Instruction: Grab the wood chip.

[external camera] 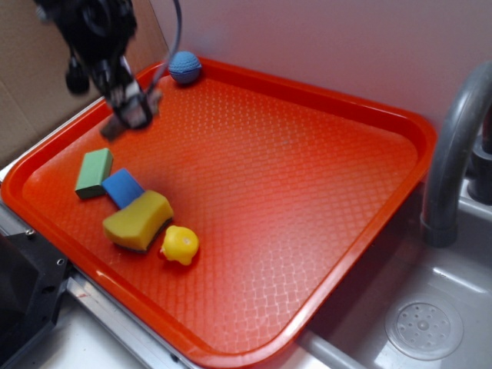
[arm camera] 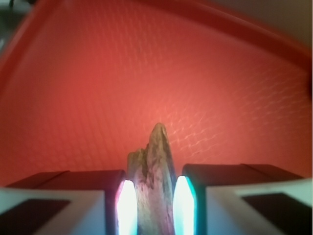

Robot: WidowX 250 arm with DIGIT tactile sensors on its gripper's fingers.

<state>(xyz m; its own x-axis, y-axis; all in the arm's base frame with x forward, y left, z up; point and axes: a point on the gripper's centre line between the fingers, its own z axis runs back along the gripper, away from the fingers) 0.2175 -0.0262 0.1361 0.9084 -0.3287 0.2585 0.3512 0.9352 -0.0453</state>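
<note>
Fingertip pads (arm camera: 126, 208), wrist view, lit pale, bottom of frame: one each side of wood chip (arm camera: 154, 181), touching it. Jaws clenched on chip.

Item: wood chip. Rough brown-grey, jagged pointed end sticking out past pads, over tray surface. Exterior view shows it as blurred brown piece at gripper (external camera: 132, 115) tip, above tray's far-left part; whether it touches the surface cannot be told.

Item: gripper. Black, upper left of exterior view, cable looping up behind; motion-blurred.

Item: tray (external camera: 307, 192). Orange-red plastic, raised rim, rounded corners, waffle-textured floor w/ glare patches. Takes up most of both views.

Tray contents, left side:
- green block (external camera: 94, 172), nr left rim
- blue block (external camera: 123, 187), just beside green one, touching sponge
- yellow sponge (external camera: 140, 221), dark underside, front of blue block
- yellow duck toy (external camera: 180, 245), just beside sponge, on its right
- blue knitted ball (external camera: 185, 67), far corner against rim

Surroundings: pale wall behind tray; cardboard panel (external camera: 31, 77) at left; grey curved faucet (external camera: 453, 146) at right; grey sink basin w/ round drain cover (external camera: 424, 329) lower right; metal edge strip under tray's front rim.
</note>
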